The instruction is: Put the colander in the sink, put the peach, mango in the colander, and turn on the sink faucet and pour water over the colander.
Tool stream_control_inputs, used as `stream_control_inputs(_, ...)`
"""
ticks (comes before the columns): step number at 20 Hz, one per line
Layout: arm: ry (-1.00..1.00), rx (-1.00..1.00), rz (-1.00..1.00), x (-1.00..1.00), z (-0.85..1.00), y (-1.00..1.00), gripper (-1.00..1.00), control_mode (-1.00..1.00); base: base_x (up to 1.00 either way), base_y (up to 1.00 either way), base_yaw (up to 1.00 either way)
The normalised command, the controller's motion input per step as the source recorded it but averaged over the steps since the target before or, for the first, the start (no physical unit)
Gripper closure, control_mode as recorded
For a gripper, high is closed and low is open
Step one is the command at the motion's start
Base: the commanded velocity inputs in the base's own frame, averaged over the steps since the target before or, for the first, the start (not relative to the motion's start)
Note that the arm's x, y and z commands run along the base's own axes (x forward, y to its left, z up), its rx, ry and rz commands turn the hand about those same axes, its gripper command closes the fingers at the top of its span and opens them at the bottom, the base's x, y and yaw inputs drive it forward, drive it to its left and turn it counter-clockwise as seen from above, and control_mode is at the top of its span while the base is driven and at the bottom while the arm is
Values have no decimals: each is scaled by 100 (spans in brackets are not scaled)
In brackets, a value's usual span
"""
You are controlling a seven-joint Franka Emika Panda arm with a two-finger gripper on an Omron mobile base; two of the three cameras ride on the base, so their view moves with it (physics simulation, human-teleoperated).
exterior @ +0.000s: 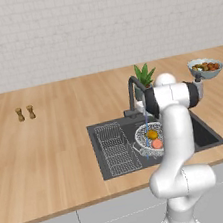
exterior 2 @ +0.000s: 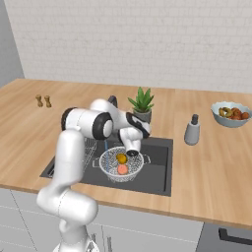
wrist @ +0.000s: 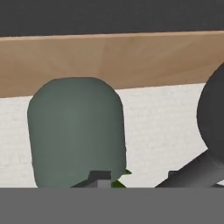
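From the left base view, you are seeing the wire-mesh colander (exterior: 149,137) sitting in the dark sink (exterior: 109,132), mango (exterior: 152,134) and peach (exterior: 157,143) inside, a thin blue stream falling from the faucet (exterior: 133,94). From the right, water is running onto the silvery mesh, so little seems left; the gripper (exterior 2: 132,153) is at the faucet. From the hand view, a smooth grey-green pot is looming; you cannot tell whether the hand is clenched.

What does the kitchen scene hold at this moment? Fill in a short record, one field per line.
colander: in the sink, under the spout
peach: inside the colander
mango: inside the colander, beside the peach
sink faucet: thin stream of water runs into the colander
gripper: at the faucet; jaw state unclear
fruit bowl: on the counter, to the right
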Motion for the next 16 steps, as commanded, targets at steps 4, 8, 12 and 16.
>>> stream_control_inputs(4,0,15,-3,26,0,-100,100,-100,0,0,0)
stream_control_inputs(8,-4,22,-2,10,41,-100,100,-100,0,0,0)
stream_control_inputs(12,-30,38,9,-7,100,-86,100,-100,0,0,0)
stream_control_inputs(16,-34,31,8,-41,100,-70,100,-100,0,0,0)
